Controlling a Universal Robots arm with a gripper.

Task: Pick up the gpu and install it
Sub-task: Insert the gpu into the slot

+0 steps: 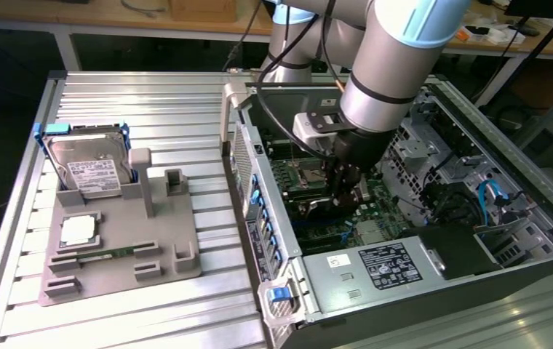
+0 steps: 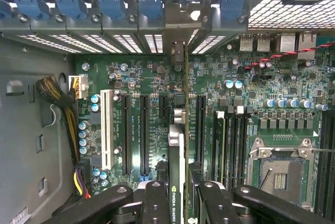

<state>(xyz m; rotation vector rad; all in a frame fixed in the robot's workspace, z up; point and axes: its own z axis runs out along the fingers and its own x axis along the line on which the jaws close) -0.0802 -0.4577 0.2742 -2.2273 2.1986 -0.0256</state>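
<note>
- Gripper [image 2: 180, 205] is clamped on the gpu [image 2: 179, 145], with its two dark fingers [image 2: 156, 203] pressing the card's flat faces from either side. In the exterior view the gripper [image 1: 345, 195] hangs down inside the open computer case [image 1: 257, 145].
- Seen edge-on from the wrist, the gpu is a thin upright line running straight out from between the fingers.
- Its long axis runs parallel to the black expansion slots [image 2: 126, 135] on the motherboard [image 2: 251, 93].
- It points toward the rear wall of the case, where the vented slot covers [image 2: 125, 43] and blue clips [image 2: 110, 1] sit.
- The card's silvery bracket end [image 2: 178, 51] lies just beside that rear wall, in line with one opening.
- The card lies between two long black slots, with the memory sticks [image 2: 233, 140] and CPU socket [image 2: 280, 174] off to one side and the white slot [image 2: 109, 130] to the other.
- I cannot tell whether its lower edge is already in a slot or just above one.
- Outside the case, toward the exterior view's left, the hard drive [image 1: 87, 163] stands in a grey fixture [image 1: 121, 269] on the bench [image 1: 140, 94], well apart from the gripper.
</note>
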